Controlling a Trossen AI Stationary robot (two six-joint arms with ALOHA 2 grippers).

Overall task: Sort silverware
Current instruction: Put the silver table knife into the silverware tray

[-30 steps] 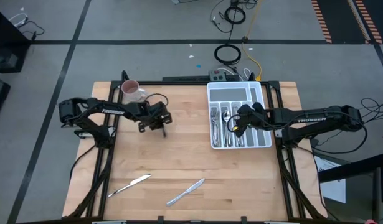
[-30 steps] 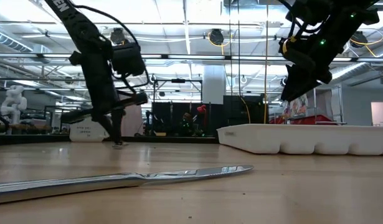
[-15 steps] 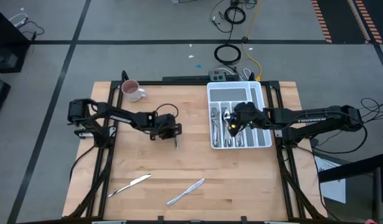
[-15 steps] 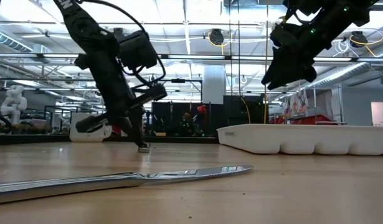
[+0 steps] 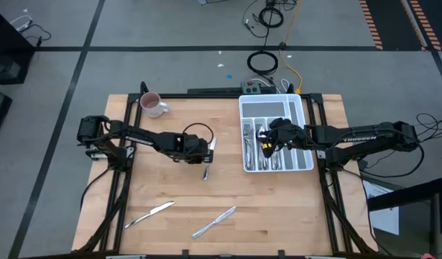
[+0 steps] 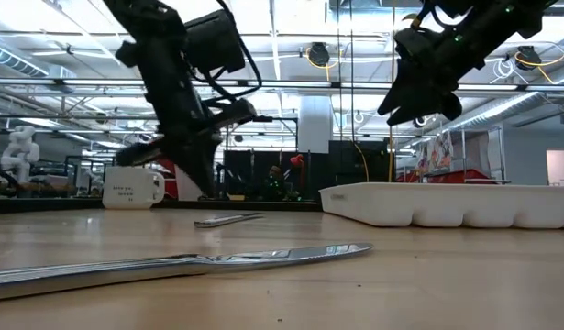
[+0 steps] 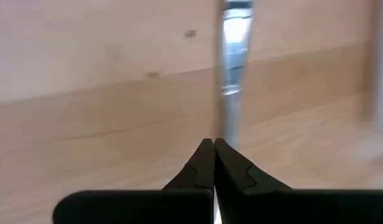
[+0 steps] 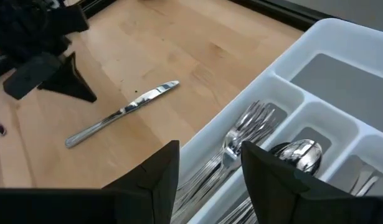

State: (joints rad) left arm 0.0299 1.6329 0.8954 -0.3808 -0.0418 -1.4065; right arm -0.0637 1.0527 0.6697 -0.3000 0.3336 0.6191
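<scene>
From above, the left gripper (image 5: 204,147) is at the middle of the wooden table (image 5: 163,180), fingers closed on nothing, touching or just beside a knife (image 5: 207,164) lying there. Two more knives (image 5: 150,214) (image 5: 214,222) lie near the front edge. The right gripper (image 5: 264,144) hangs open over the white tray (image 5: 307,137), empty; forks (image 5: 251,144) lie inside.

At table height, one knife (image 6: 228,219) lies flat behind the nearest knife (image 6: 171,266).

The left wrist camera shows closed fingertips (image 7: 214,163) at a knife handle (image 7: 231,74).

The right wrist camera shows forks (image 8: 256,118) and a spoon (image 8: 300,152) in separate compartments.
</scene>
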